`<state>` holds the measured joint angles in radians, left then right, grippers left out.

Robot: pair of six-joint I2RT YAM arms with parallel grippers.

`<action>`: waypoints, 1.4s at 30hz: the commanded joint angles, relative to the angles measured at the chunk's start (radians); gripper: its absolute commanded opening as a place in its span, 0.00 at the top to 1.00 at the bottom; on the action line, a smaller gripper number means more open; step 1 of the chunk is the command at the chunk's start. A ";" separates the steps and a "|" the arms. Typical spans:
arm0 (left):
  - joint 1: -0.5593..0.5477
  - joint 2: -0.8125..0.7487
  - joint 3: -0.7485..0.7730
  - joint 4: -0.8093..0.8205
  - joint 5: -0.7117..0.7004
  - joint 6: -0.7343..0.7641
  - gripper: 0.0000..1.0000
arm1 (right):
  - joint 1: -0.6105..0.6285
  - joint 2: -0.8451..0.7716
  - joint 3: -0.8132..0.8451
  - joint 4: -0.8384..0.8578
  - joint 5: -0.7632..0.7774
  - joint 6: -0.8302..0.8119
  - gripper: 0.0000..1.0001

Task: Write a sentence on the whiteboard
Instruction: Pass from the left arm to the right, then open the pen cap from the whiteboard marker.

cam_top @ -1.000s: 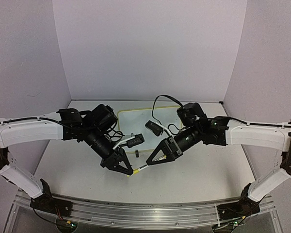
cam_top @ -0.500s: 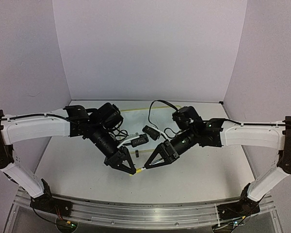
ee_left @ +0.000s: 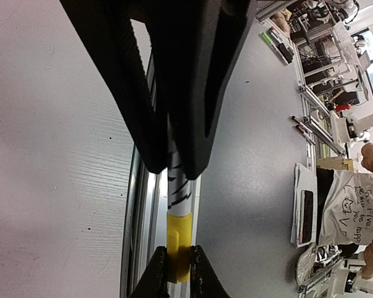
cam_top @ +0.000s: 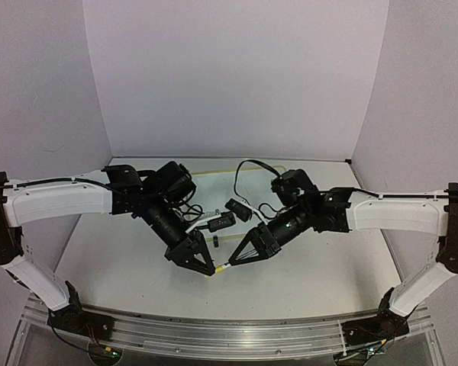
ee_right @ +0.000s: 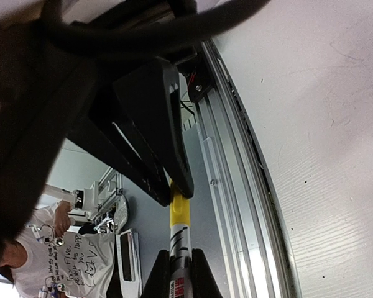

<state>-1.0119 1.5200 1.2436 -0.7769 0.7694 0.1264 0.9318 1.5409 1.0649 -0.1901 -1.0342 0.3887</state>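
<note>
We find the whiteboard (cam_top: 214,172) at the back of the counter (cam_top: 328,267). It is partly hidden behind both arms: parts of its yellow rim show, and so does much of its blank white face. The left end effector (ee_left: 174,167) is clamped tight on the yellow cap. The right end effector (ee_right: 177,185) is closed on the marker barrel. Print on the barrel is blurred and illegible. Fingers cover both ends of the marker.
</note>
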 commanded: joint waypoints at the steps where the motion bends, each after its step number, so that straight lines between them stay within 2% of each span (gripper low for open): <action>1: 0.001 -0.067 0.003 0.124 -0.104 -0.067 0.64 | 0.008 -0.068 -0.013 0.047 0.132 -0.017 1.00; 4: 0.002 -0.179 -0.103 0.294 -0.218 -0.190 0.36 | 0.008 -0.142 -0.052 0.123 0.242 0.023 1.00; 6: 0.006 -0.261 -0.182 0.438 -0.276 -0.298 0.25 | 0.007 -0.195 -0.093 0.228 0.304 0.069 1.00; 10: 0.007 -0.377 -0.309 0.711 -0.301 -0.483 0.15 | 0.008 -0.280 -0.195 0.458 0.338 0.160 1.00; 18: 0.007 -0.349 -0.315 0.920 -0.172 -0.654 0.05 | 0.023 -0.265 -0.193 0.593 0.290 0.197 1.00; 20: 0.007 -0.329 -0.300 0.913 -0.156 -0.657 0.06 | 0.027 -0.257 -0.191 0.614 0.282 0.206 1.00; 22: 0.007 -0.317 -0.292 0.903 -0.147 -0.654 0.12 | 0.029 -0.259 -0.195 0.630 0.283 0.213 1.00; 29: 0.007 -0.322 -0.307 0.904 -0.130 -0.654 0.41 | 0.029 -0.289 -0.211 0.635 0.298 0.224 1.00; 36: 0.008 -0.375 -0.310 0.871 -0.156 -0.632 0.40 | 0.029 -0.294 -0.224 0.627 0.305 0.226 1.00; 42: 0.007 -0.399 -0.298 0.799 -0.183 -0.605 0.59 | 0.029 -0.295 -0.221 0.622 0.307 0.227 1.00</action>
<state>-1.0075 1.1534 0.9215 0.0548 0.6006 -0.5081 0.9549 1.2721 0.8371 0.4061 -0.7372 0.6075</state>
